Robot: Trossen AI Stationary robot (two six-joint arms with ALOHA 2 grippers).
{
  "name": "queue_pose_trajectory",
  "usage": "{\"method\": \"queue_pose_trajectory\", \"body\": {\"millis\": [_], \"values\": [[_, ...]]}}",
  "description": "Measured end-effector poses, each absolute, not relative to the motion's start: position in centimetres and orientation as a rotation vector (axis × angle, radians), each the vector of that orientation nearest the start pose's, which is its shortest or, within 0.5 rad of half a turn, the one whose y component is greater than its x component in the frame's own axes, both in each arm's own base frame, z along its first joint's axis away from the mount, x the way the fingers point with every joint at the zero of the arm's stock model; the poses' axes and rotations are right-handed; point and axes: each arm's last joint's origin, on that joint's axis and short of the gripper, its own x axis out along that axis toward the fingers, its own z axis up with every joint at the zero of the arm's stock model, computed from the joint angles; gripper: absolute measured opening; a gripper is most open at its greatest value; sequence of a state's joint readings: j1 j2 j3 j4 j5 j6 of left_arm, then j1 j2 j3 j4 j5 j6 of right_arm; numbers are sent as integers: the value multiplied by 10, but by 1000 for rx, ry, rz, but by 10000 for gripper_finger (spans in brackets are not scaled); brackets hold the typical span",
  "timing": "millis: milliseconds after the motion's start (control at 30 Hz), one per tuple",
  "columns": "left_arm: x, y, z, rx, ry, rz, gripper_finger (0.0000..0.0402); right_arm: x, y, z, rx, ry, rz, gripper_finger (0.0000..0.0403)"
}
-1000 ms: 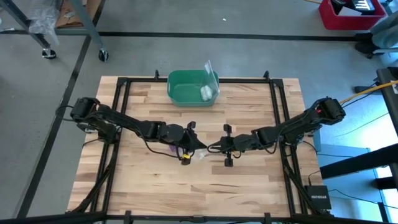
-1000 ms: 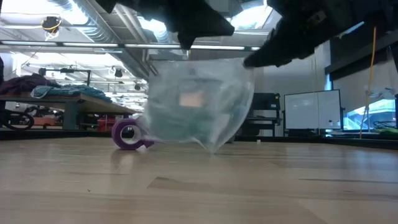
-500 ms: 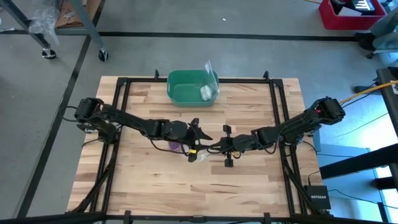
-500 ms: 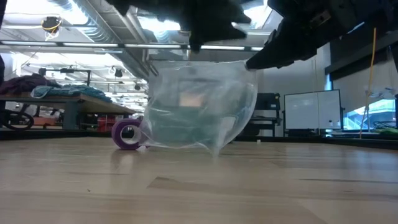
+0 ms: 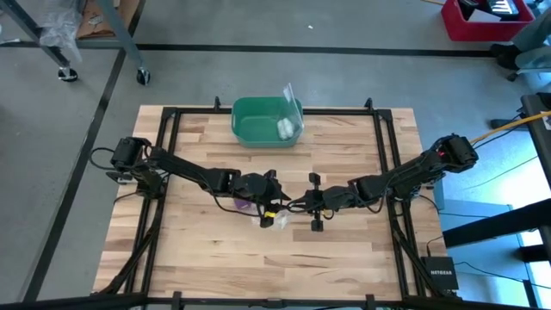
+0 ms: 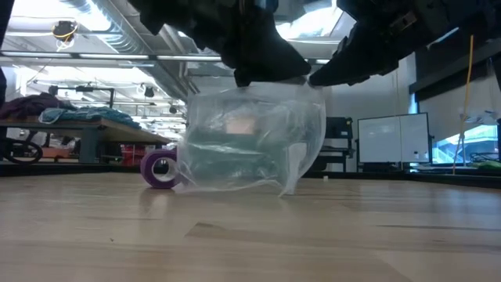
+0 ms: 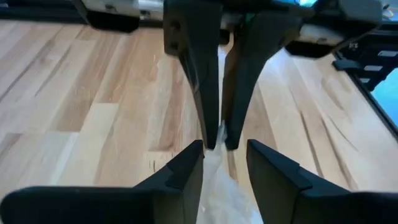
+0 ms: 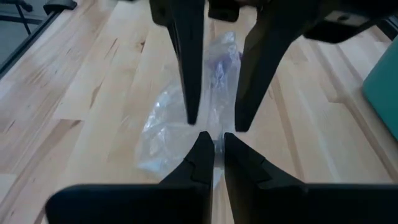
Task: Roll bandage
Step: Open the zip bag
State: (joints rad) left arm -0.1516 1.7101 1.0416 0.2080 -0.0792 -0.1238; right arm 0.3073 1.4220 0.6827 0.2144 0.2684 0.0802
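Purple bandage point(image 6: 160, 169) roll; clear bag point(image 6: 246, 141), perhaps green-tinted inside; green bin point(image 5: 267, 121); pale, wood-grained table point(image 5: 344, 250); dark arms.

Bright overhead light, blurred wrist views.

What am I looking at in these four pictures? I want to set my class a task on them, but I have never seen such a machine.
This is a robot with two dark jointed arms working over a wooden table. One picture looks straight down from above, one looks level across the tabletop, and two come from small cameras on the arms' wrists.

Mid-table, the two grippers meet over a clear crumpled plastic bag. The right gripper is shut on the bag's top edge. The left gripper has its fingers apart, astride the same edge.

Beside the bag, a small purple fabric bandage roll rests on the wood; nothing holds it.

At the table's far edge sits a green plastic bin containing a small white roll.
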Motion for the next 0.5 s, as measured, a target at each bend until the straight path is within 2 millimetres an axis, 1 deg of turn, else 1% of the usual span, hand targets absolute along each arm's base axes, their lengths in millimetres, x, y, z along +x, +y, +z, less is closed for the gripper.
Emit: {"method": "queue_pose_trajectory", "body": {"millis": [133,300,367,467,500], "values": [[371,-51,211,-70,481,-32,98,274,79,196,-68,502,20,25],[371,-51,212,-68,472,-34,75,275,80,196,-61,497,34,26],[371,-51,213,-66,463,-36,58,275,80,196,-61,498,34,26],[371,-50,212,-23,471,-36,17,275,80,196,-58,496,34,26],[371,-50,211,-10,475,-31,9,275,80,196,-58,497,35,26]]}}
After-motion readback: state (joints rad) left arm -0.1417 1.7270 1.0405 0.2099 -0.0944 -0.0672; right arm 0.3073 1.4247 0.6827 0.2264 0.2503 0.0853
